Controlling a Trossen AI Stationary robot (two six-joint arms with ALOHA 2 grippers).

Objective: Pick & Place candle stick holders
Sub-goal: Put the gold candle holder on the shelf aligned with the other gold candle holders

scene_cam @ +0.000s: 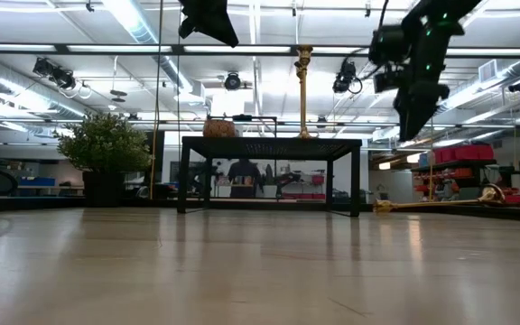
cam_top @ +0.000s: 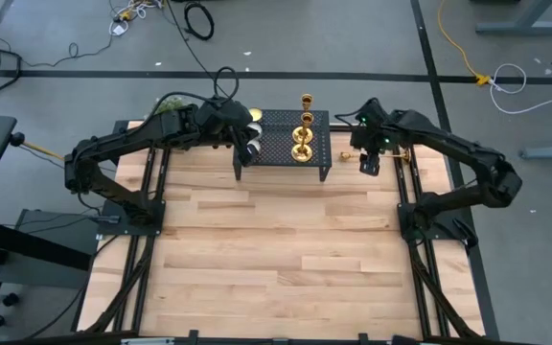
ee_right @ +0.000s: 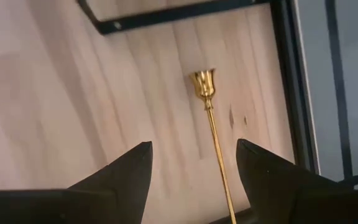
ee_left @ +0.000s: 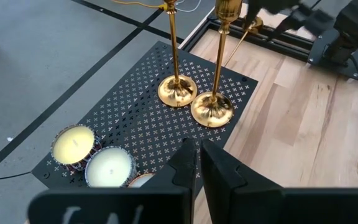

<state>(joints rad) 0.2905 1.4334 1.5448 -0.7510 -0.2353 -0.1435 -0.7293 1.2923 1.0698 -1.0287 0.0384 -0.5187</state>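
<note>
No readable text, label, brand, number or sign shows in any view.

Between the open right jaws lies a shiny gold candlestick (ee_right: 211,124) on pale wood table (ee_right: 55,93). Beyond the shut left jaws, two gold candlesticks (ee_left: 213,109) stand on a black cross-perforated rack (ee_left: 123,118) beside cream candles (ee_left: 73,144).

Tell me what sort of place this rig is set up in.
Likely a robotics lab or workshop: a wooden table on a bare grey floor strewn with cables, industrial ceiling lights and exposed ducts overhead, and shelving with red bins behind.
</note>
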